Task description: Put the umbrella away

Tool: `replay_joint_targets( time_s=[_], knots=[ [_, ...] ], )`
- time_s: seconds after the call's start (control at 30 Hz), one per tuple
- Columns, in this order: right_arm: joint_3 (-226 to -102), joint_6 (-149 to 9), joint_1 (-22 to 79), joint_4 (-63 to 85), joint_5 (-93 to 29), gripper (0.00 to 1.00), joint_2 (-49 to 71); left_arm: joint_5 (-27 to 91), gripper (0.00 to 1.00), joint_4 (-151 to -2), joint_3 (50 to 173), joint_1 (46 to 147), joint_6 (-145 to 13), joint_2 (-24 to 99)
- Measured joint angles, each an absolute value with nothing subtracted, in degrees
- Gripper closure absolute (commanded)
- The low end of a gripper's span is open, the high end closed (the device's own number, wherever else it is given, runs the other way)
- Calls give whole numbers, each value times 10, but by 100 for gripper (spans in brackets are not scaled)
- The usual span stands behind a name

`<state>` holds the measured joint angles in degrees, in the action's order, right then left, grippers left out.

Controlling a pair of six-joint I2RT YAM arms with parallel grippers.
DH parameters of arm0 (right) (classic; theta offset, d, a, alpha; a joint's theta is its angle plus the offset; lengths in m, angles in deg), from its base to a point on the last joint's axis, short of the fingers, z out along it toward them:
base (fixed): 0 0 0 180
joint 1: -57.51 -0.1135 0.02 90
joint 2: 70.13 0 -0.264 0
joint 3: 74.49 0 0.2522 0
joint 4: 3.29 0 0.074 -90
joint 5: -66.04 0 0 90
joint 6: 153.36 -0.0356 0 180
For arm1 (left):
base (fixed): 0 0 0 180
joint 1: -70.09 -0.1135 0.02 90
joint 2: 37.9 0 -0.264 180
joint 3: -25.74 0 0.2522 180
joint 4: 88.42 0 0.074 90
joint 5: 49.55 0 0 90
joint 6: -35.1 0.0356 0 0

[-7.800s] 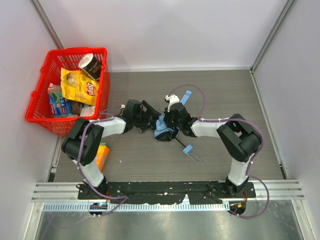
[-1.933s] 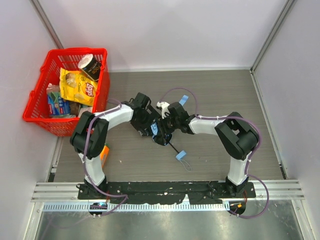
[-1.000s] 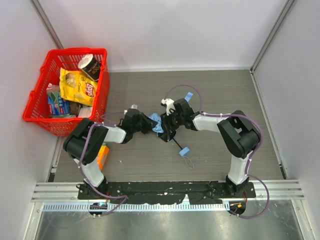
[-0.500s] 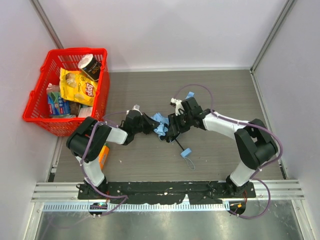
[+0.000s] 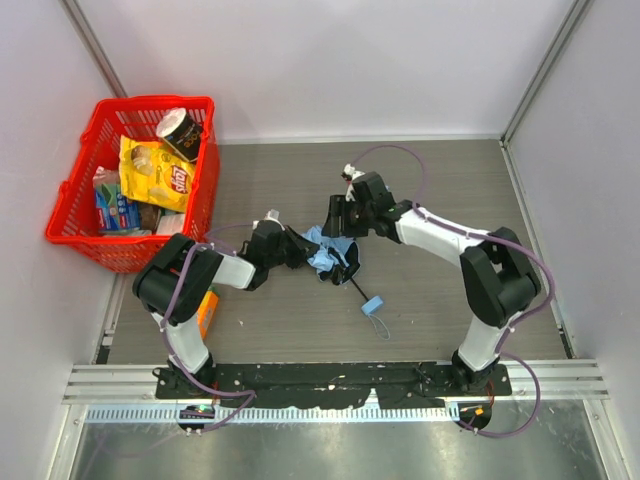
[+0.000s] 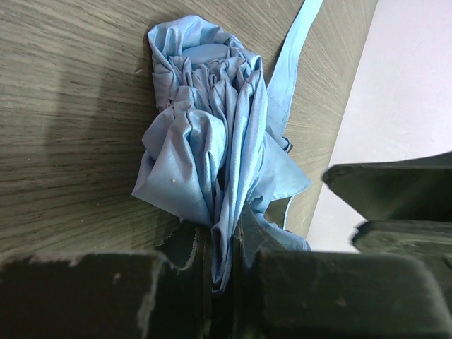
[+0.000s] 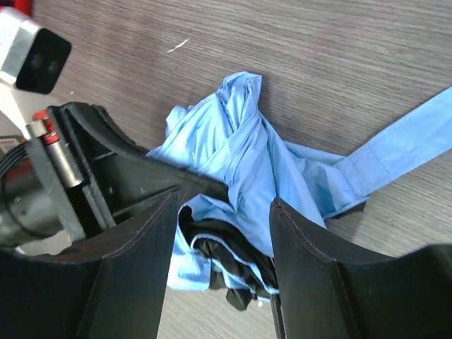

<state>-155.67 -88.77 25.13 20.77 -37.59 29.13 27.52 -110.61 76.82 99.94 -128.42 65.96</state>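
The umbrella (image 5: 326, 255) lies crumpled on the wooden table as a bunch of light blue fabric. Its thin black shaft (image 5: 357, 287) runs toward the near right and ends at a blue strap loop (image 5: 378, 315). My left gripper (image 5: 301, 249) is shut on a fold of the fabric (image 6: 212, 141), which is pinched between the jaws (image 6: 222, 263). My right gripper (image 5: 337, 224) hovers open just beyond the bundle. Its fingers (image 7: 138, 254) stand to either side of the cloth (image 7: 244, 159) without touching it. A flat blue strap (image 7: 395, 145) trails off to the right.
A red basket (image 5: 112, 104) at the far left holds a yellow chip bag (image 5: 165, 175), a cup (image 5: 182, 130) and other packets. An orange box (image 5: 205, 310) lies beside the left arm's base. White walls enclose the table on three sides.
My right gripper has opened wider and drawn back from the umbrella toward the far side. The left gripper keeps its pinch on the fabric and has barely moved.
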Motion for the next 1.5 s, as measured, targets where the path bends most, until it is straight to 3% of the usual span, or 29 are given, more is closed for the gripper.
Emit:
replay_joint_targets(
  time_s=[0.13, 0.33, 0.47, 0.67, 1.0, 1.27, 1.33, 1.4, 1.47, 1.5],
  knots=[
    [-1563, -889, 223, 201, -332, 42, 321, 279, 100, -1106, 768, 1000, -1284, 658],
    [-1466, -891, 182, 91, -272, 46, 304, 284, 100, -1105, 765, 1000, -1285, 656],
    [-1407, -890, 171, -3, -238, 57, 288, 286, 100, -1106, 765, 1001, -1285, 656],
    [-1351, -880, 162, -96, -214, 43, 277, 284, 100, -1112, 762, 1001, -1290, 657],
    [-1308, -871, 159, -118, -229, 43, 257, 284, 100, -1124, 756, 1001, -1297, 659],
    [-1383, -830, 142, -63, -193, 70, 311, 307, 99, -1132, 748, 993, -1297, 653],
    [-1383, -825, 137, -61, -180, 75, 311, 309, 95, -1137, 744, 993, -1296, 652],
    [-1383, -821, 132, -60, -170, 90, 313, 309, 90, -1141, 743, 993, -1294, 652],
    [-1387, -818, 130, -55, -166, 99, 319, 308, 83, -1143, 743, 993, -1293, 652],
    [-1392, -816, 130, -48, -165, 99, 322, 307, 79, -1143, 743, 993, -1293, 652]
  ],
)
